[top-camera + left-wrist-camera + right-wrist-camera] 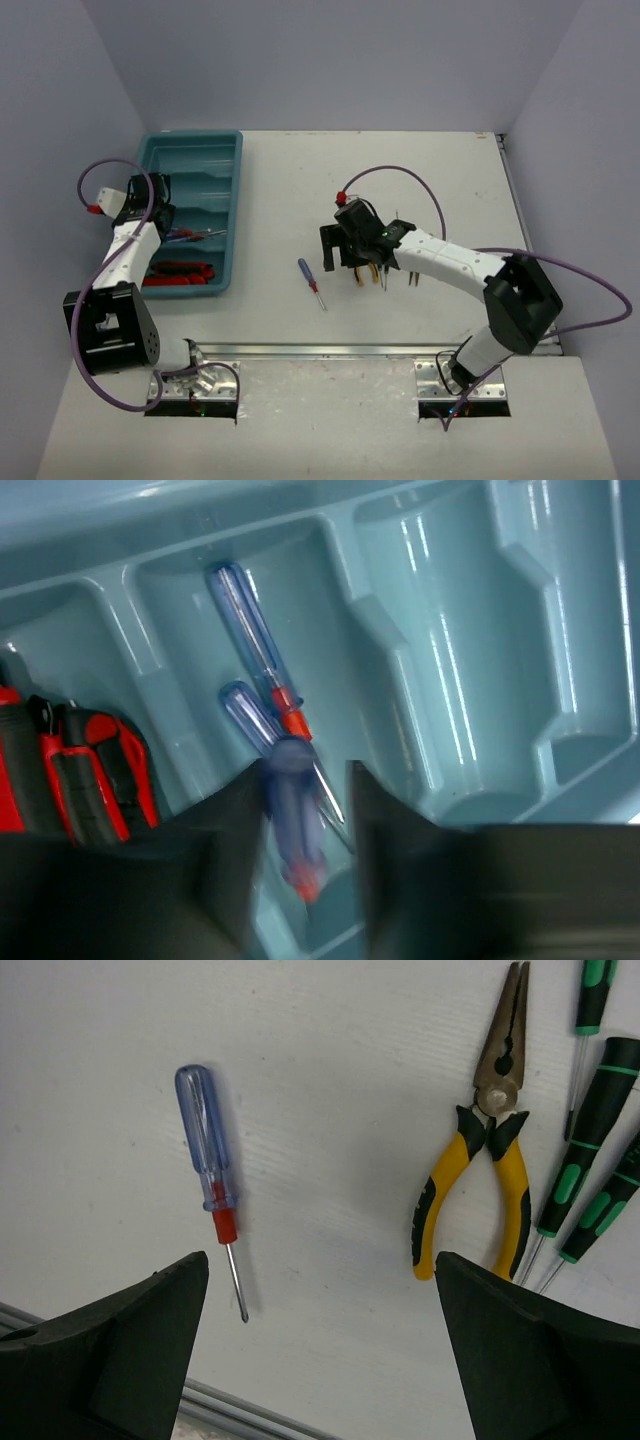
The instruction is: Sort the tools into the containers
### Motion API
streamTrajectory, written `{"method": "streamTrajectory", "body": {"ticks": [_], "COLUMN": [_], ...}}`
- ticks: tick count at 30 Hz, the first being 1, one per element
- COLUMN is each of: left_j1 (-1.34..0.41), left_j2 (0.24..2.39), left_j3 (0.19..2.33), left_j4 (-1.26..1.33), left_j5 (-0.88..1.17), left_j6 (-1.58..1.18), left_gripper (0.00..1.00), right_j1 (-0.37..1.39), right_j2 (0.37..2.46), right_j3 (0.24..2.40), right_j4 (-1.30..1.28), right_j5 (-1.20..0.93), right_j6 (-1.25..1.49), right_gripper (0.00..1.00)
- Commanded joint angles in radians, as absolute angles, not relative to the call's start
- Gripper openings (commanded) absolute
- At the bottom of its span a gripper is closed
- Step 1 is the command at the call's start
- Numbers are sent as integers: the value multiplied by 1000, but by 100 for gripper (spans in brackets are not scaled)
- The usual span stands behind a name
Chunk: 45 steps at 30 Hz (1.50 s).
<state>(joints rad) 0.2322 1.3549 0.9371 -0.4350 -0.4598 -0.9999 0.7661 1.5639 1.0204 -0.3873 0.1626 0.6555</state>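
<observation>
The teal tray point(222, 190) lies at the left. My left gripper point(150, 208) hangs over its third compartment. In the left wrist view the left gripper point(307, 780) has its jaws apart, and a blurred blue-handled screwdriver point(290, 815) sits loose between them, beside the left finger. Two more blue screwdrivers point(250, 630) lie in that compartment. Red-handled tools point(90, 770) fill the nearest one. My right gripper point(345, 245) is open wide and empty point(320, 1270) above the table, between a blue screwdriver point(208, 1150) and yellow pliers point(490, 1180).
Thin green-and-black screwdrivers point(590, 1140) lie just right of the pliers, partly under the right arm point(410, 275). The two far tray compartments point(470, 630) hold nothing. A metal rail point(330, 350) runs along the table's near edge.
</observation>
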Motion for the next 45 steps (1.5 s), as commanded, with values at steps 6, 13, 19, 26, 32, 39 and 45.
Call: {"method": "streamTrajectory", "body": {"ticks": [6, 13, 19, 26, 32, 39, 45], "left_j1": [279, 280, 279, 235, 25, -188, -324], "left_j2": [1282, 1045, 864, 879, 940, 893, 941], "left_j3": [953, 859, 751, 687, 668, 514, 433], "left_j4": [-377, -299, -244, -148, -29, 432, 681], "left_j5": [-429, -208, -18, 328, 430, 611, 652], "left_j6": [-998, -849, -754, -697, -690, -816, -878], "left_gripper": [96, 100, 100, 100, 100, 100, 98], "right_j1": [846, 885, 924, 930, 928, 881, 874], "right_j2": [1715, 1897, 2010, 2052, 1855, 1390, 1179], "right_j3": [1144, 1289, 1364, 1381, 1238, 933, 803], "right_j4": [-406, -484, -510, -527, -408, -80, 118], "right_j5": [167, 181, 194, 216, 220, -46, -123], "right_j6": [633, 626, 625, 634, 627, 641, 679], "right_gripper": [90, 68, 48, 17, 0, 0, 0]}}
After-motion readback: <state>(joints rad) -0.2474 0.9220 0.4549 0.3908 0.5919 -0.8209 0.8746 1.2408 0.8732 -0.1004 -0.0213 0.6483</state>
